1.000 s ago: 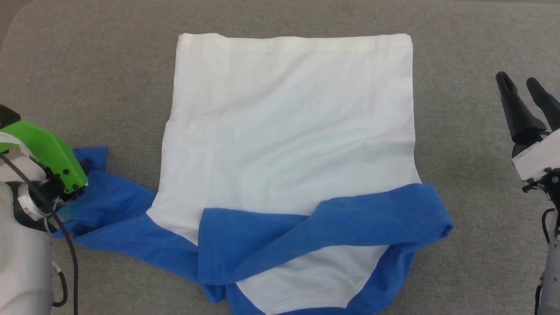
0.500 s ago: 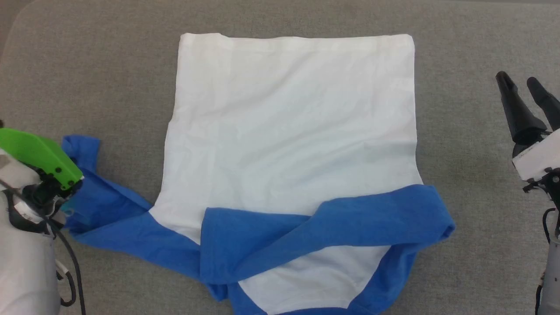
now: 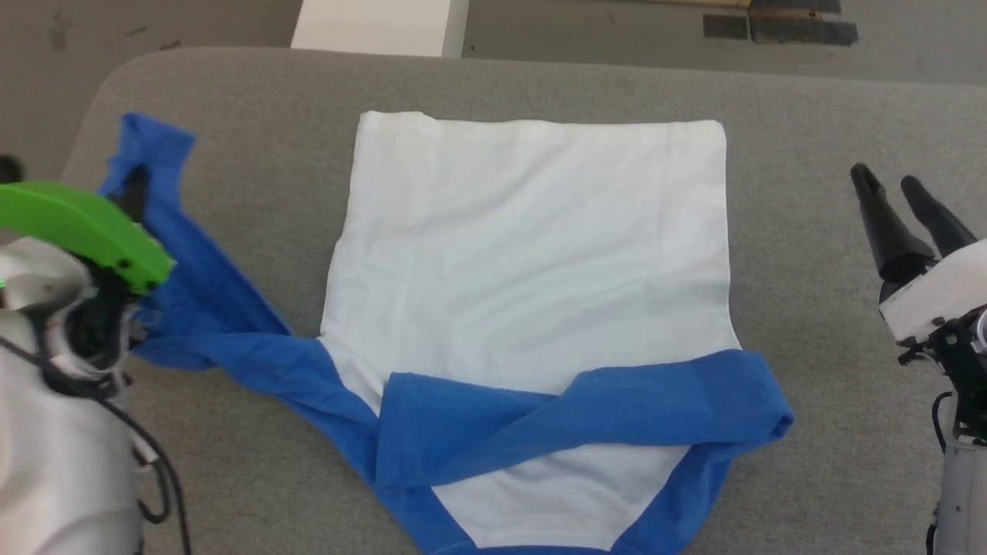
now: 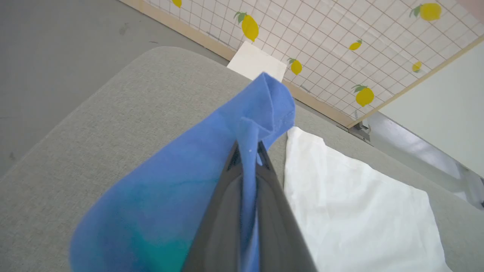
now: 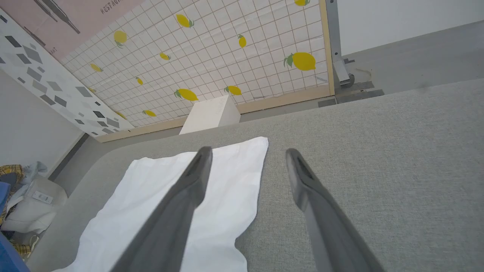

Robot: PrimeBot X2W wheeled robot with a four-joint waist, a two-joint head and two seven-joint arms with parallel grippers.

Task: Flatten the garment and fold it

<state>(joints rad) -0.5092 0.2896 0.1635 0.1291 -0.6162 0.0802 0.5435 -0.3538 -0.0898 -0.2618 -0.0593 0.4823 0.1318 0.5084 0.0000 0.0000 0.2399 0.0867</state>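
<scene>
The garment (image 3: 540, 247) lies on the grey padded table (image 3: 810, 116), white body spread flat. One blue sleeve (image 3: 617, 401) is folded across its near part. The other blue sleeve (image 3: 193, 262) is stretched out to the left and raised. My left gripper (image 3: 136, 185), under a green cover, is shut on that sleeve's end. In the left wrist view the blue cloth (image 4: 264, 102) is pinched between the dark fingers of the left gripper (image 4: 247, 145). My right gripper (image 3: 885, 181) stands open to the right of the garment, off the cloth. In the right wrist view the right gripper (image 5: 248, 153) is empty above the white corner (image 5: 242, 162).
A white box (image 3: 378, 27) stands on the floor beyond the table's far edge, with dark strips (image 3: 779, 27) to its right. A lemon-patterned tiled wall (image 5: 227, 49) is behind. A heap of clothes (image 5: 22, 196) lies past the table's rounded corner (image 3: 116, 69).
My left gripper has shut on the blue sleeve and lifted it outward and away, stretching it. The head camera has tilted up, shifting the whole picture. The right gripper stays open.
</scene>
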